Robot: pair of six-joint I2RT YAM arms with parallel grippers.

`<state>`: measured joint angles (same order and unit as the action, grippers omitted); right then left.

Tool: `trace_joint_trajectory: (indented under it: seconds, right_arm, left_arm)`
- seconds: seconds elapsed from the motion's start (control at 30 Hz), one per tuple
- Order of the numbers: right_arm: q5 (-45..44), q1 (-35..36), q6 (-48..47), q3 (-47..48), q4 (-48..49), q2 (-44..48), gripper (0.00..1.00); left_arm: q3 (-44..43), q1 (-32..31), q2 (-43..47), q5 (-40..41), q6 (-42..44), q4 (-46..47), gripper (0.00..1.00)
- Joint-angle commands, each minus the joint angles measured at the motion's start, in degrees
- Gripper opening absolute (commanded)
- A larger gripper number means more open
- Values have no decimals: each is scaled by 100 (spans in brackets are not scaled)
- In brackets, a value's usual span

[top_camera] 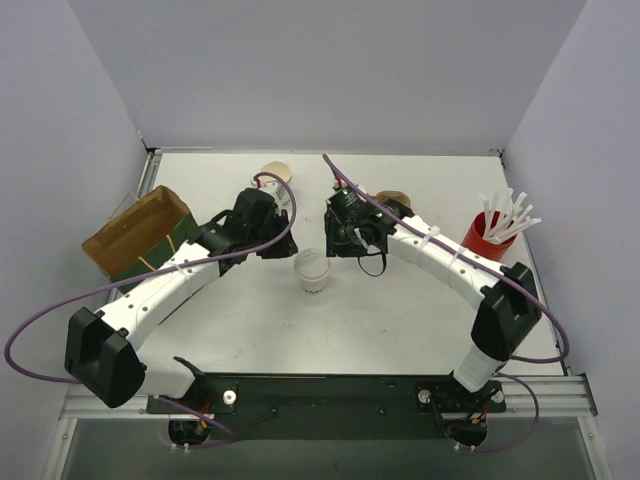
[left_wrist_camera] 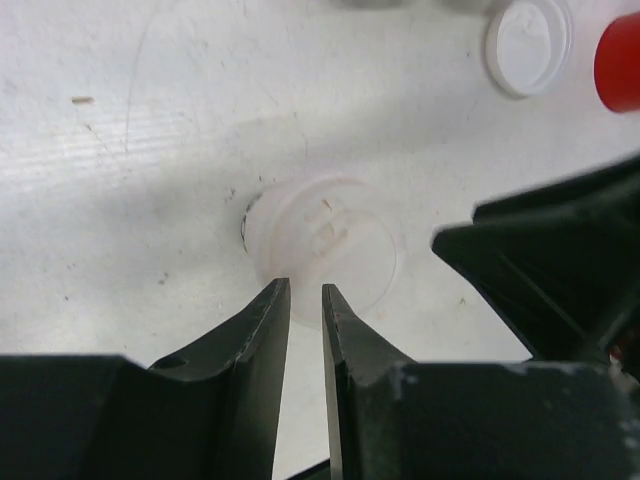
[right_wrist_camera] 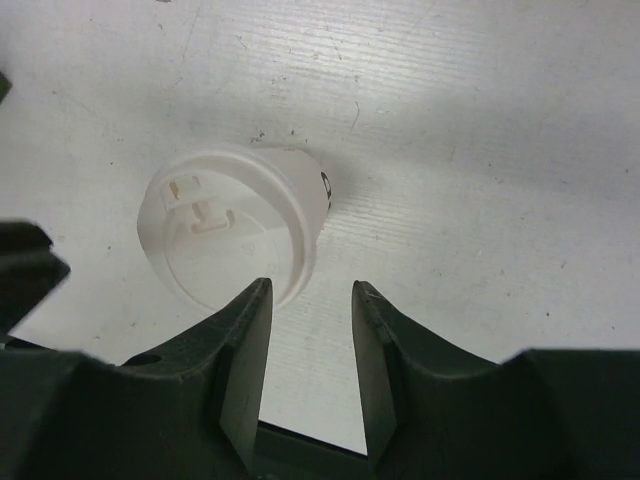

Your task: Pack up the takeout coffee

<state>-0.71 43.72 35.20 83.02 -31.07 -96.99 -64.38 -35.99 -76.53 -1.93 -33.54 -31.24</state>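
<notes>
While the takeout coffee (top_camera: 312, 272) stands lidded on the table (top_camera: 400, 320), left end effector (left_wrist_camera: 303, 288) and right end effector (right_wrist_camera: 311, 287) hover empty, jaws slightly apart; next up, a square grasp, then the paper bag (top_camera: 140, 235)

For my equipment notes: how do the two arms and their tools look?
The left arm and right arm have white links and black joints; a purple cable loops along each. The left tool and right tool are black, each with two flat, tapering fingers.
</notes>
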Motion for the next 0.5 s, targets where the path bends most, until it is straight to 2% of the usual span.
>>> trace_joint_trajectory:
  seconds: [0.0,0.2,0.3,0.47]
  right_arm:
    - [-131,-22,338,-479,-5,750,33]
    - [27,233,830,-1191,460,1235,31]
    - [18,531,970,-1419,654,1262,30]
    - [210,769,1278,-1903,1172,1165,29]
  left_arm:
    - [-566,249,-467,-61,339,127,30]
    - [-953,303,-1048,-422,708,127,31]
    - [-997,347,-1206,-404,761,119,35]
    - [-1068,408,-1522,-404,788,136,35]
